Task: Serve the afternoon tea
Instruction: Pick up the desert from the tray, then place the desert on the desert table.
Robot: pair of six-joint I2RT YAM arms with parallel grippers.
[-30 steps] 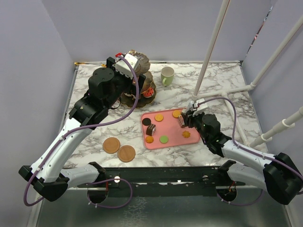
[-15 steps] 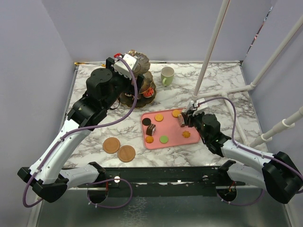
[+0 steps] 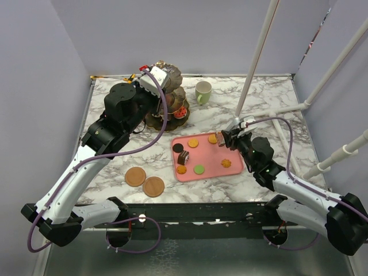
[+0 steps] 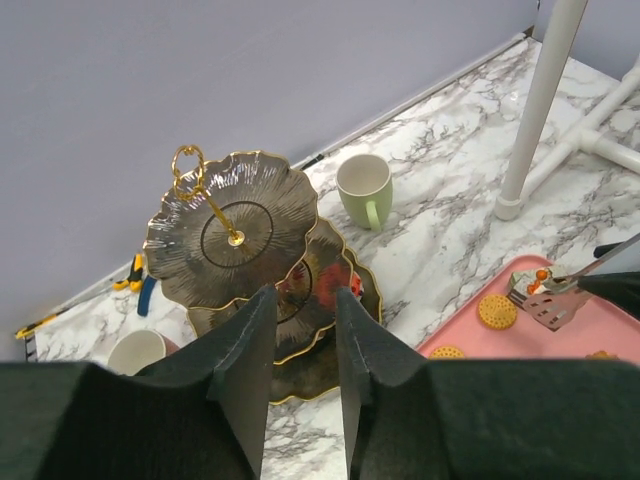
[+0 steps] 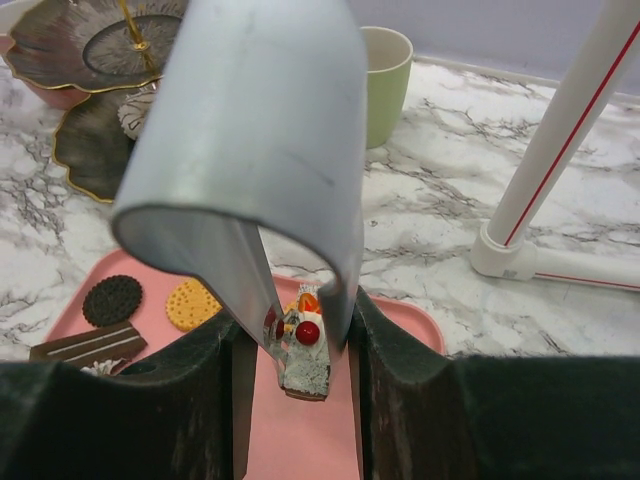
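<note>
One small cake, probably light, hard and slippery, hangs by its sides in tongs squeezed by my right tool; left tool narrow, empty.

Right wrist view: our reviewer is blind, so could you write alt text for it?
The right end effector clamps metal tongs that pinch a cherry-topped toy pastry over a pink tray. Behind stand a pale-green mug and a tiered stand.
</note>
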